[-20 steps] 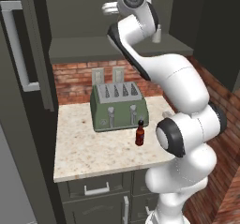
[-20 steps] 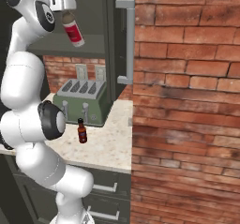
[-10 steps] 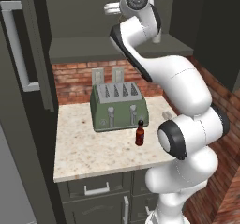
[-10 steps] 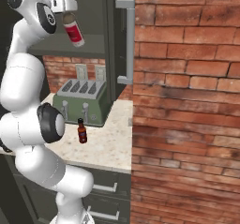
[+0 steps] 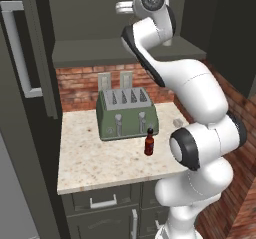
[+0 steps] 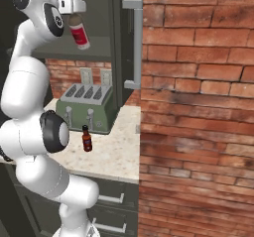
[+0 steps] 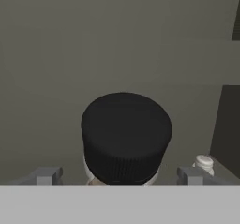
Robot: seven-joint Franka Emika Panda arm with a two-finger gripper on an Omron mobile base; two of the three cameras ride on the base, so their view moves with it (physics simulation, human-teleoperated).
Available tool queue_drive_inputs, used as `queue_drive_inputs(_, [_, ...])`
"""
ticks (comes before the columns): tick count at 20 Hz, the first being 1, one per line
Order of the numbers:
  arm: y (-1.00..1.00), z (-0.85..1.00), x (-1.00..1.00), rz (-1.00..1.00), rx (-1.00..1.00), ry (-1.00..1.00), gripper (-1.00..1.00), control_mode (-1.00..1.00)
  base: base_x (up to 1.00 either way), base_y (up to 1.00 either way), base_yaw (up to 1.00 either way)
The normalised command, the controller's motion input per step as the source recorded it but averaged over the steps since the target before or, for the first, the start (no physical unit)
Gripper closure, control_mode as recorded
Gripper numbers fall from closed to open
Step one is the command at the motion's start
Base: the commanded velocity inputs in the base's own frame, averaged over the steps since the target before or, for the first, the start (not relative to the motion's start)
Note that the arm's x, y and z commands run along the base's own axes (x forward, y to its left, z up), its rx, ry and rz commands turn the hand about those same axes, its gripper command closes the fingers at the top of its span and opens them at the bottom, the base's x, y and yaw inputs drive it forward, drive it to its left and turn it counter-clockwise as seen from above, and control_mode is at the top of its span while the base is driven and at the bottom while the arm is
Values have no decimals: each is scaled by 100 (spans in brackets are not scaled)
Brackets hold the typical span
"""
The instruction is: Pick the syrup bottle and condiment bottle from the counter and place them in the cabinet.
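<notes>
A white bottle (image 6: 79, 32) with a red label and a black cap (image 7: 125, 136) leans inside the cabinet (image 5: 100, 53), its base at shelf level. My gripper (image 6: 74, 14) (image 7: 118, 176) is closed around it. Both fingertips (image 7: 47, 176) hold it below the cap. A small dark brown bottle (image 5: 148, 143) (image 6: 87, 141) with a red label stands on the counter (image 5: 95, 168) (image 6: 116, 154) in front of the toaster. I cannot tell which bottle is the syrup and which the condiment.
A green toaster (image 5: 127, 113) (image 6: 87, 107) sits at the back of the counter. The cabinet door's silver handle (image 6: 136, 42) hangs to the right of the gripper, beside a brick wall (image 6: 198, 107). A small white-capped item (image 7: 204, 163) lies beyond the bottle.
The jaws still hold the red-labelled bottle below its cap. The arm and the white bottle have shifted slightly; the dark brown bottle stays where it was.
</notes>
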Motion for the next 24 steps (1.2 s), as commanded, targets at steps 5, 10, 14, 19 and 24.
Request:
queue_drive_inputs(5, [0, -2, 19, 0, 0, -3, -100, -100, 0, 0, 0])
queue_drive_inputs(10, [0, -3, 23, 0, 0, 0, -100, -100, 0, 0, 0])
queue_drive_inputs(14, [-1, 0, 10, 0, 0, 0, -100, -100, 0, 0, 0])
queue_drive_inputs(19, [-2, -1, 30, 0, 0, 0, -100, -100, 0, 0, 0])
queue_drive_inputs(24, [-9, -9, 35, 0, 0, -4, -100, -100, 0, 0, 0])
